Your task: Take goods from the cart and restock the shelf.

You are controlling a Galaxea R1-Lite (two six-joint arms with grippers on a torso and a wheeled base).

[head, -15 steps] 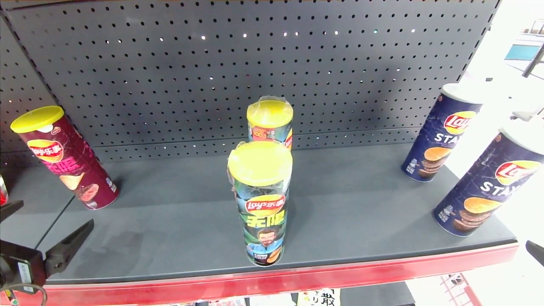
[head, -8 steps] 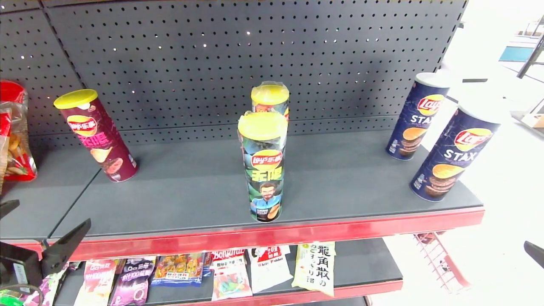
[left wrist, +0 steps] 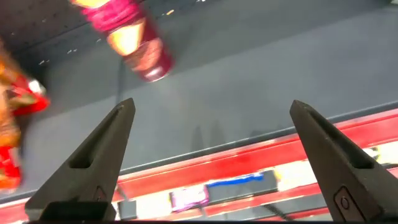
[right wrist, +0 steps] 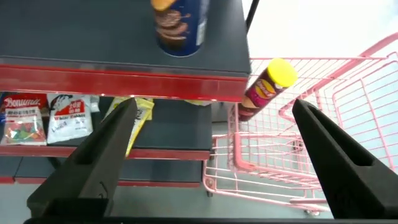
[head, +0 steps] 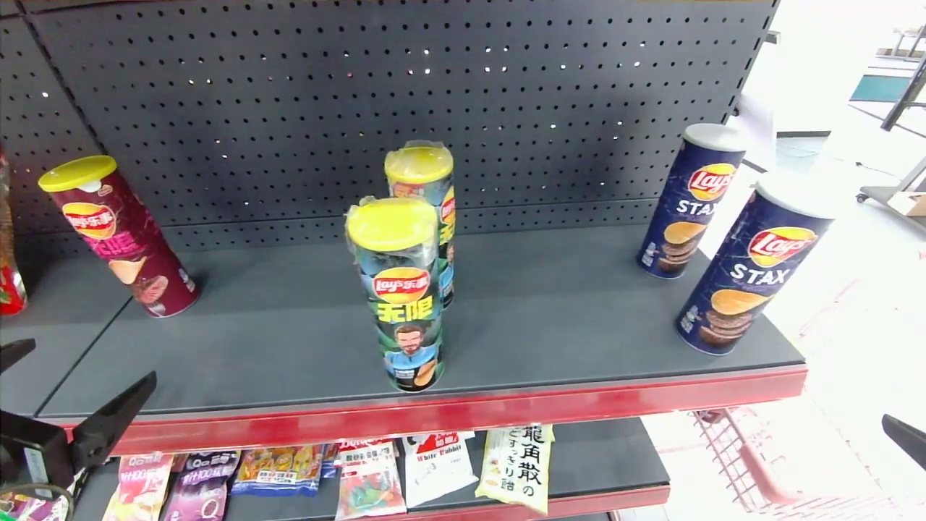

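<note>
A: Stock item, location?
B: Yellow-lidded can [right wrist: 264,90] — in pink cart [right wrist: 234,143], beside shelf [head: 463,412].
A: Grippers?
B: Left gripper [left wrist: 211,104], right gripper [right wrist: 214,104]: jaws spread, empty. Step: fetching, likely — right must descend onto can.

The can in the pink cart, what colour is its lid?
Yellow. The lid shows best in the right wrist view.
</note>
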